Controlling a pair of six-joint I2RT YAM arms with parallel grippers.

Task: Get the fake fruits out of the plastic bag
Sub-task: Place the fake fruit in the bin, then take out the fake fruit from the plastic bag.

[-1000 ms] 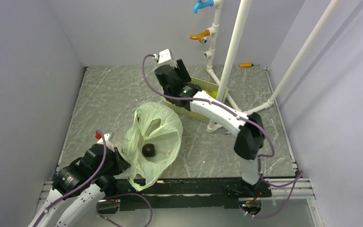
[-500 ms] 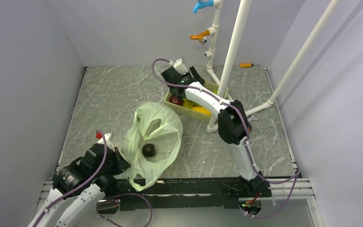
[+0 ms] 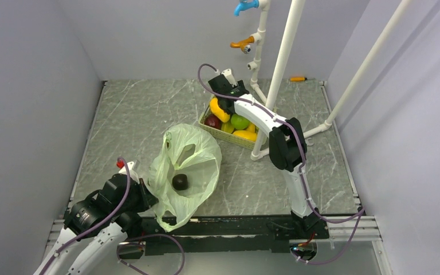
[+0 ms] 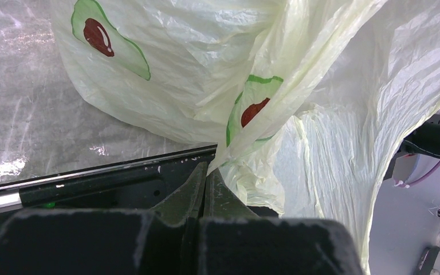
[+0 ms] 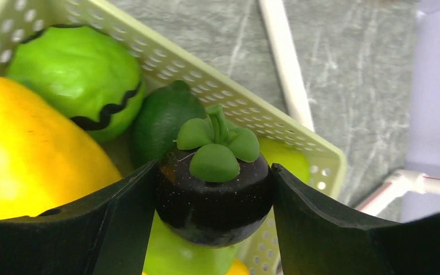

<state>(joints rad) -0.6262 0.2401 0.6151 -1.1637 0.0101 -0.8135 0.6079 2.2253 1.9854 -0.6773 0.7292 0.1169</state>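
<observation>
The pale-green plastic bag (image 3: 190, 156) lies open on the table with one dark round fruit (image 3: 179, 181) inside it. My left gripper (image 3: 144, 193) is shut on the bag's edge; the left wrist view shows the film (image 4: 275, 86) pinched between the closed fingertips (image 4: 208, 166). My right gripper (image 3: 229, 100) hangs over the beige slotted tray (image 3: 208, 129) and is shut on a dark purple fruit with a green leaf cap (image 5: 213, 200). Below it lie a green ball with a zigzag band (image 5: 74, 71), a yellow fruit (image 5: 28, 154), bright green fruit (image 5: 186, 258) and a maroon one (image 3: 212, 121).
A plain dark green oval fruit (image 5: 163, 123) lies in the tray too. White pipe uprights (image 3: 281, 63) stand just right of the tray, with a base pipe (image 5: 286, 63) on the table. Grey walls enclose the table; a black rail (image 4: 91, 180) runs along its near edge.
My right arm has swung right and down, uncovering the fruits in the tray, and its gripper now sits over the tray's far end. The left arm and the bag have not moved.
</observation>
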